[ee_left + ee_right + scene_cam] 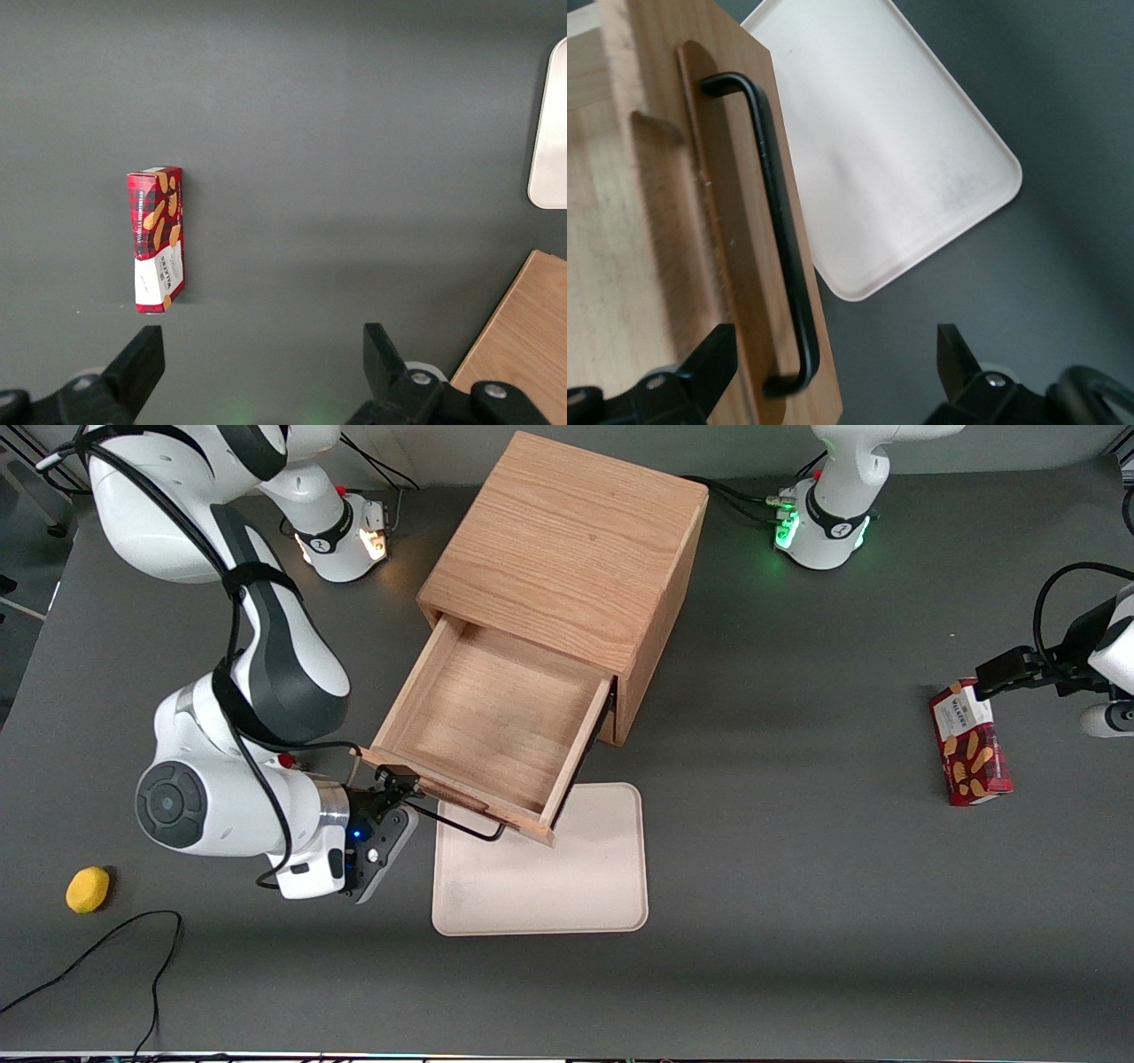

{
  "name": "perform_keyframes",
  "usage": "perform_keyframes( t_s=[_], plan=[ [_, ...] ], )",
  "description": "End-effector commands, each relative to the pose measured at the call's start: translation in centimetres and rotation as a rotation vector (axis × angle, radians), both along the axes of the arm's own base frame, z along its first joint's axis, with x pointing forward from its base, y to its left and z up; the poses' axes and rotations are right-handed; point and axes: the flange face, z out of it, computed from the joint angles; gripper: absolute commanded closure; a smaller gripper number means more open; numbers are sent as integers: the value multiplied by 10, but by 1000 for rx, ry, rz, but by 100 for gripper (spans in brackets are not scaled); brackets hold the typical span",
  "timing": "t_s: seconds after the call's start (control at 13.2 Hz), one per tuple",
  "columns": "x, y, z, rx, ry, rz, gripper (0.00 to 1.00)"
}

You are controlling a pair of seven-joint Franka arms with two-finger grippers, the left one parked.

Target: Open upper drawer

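The upper drawer (pixel 492 717) stands pulled far out of the light oak cabinet (pixel 567 558), its bare wooden tray showing from above. Its thin black wire handle (pixel 461 825) runs along the front panel (pixel 744 266). My right gripper (pixel 406 802) is at the end of that handle nearest the working arm. It is open, its fingers (pixel 713 354) spread wide. One finger lies over the drawer front, the other over the table. The bent end of the handle (pixel 788 376) sits between them, untouched.
A cream tray (pixel 549 868) lies flat on the grey table, partly under the drawer's front edge. A yellow lemon-like object (pixel 88 889) and a black cable (pixel 106 948) lie toward the working arm's end. A red biscuit box (pixel 970 741) lies toward the parked arm's end.
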Motion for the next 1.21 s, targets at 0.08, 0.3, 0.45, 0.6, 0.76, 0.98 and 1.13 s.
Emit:
perform_keyframes(
  t_s=[0.08,0.3,0.45,0.6,0.76,0.98,1.13],
  plan=[
    [-15,-34,71,-84,-60,0,0],
    [-32,-80,106,-116,-2,-50,0],
    [-48,-126,133,-160,39,-119,0],
    [-68,-166,143,-197,70,-193,0],
    [-77,-200,146,-218,83,-254,0],
    [-94,-229,137,-271,147,-479,0],
    [-99,-243,126,-329,193,-687,0]
  ],
)
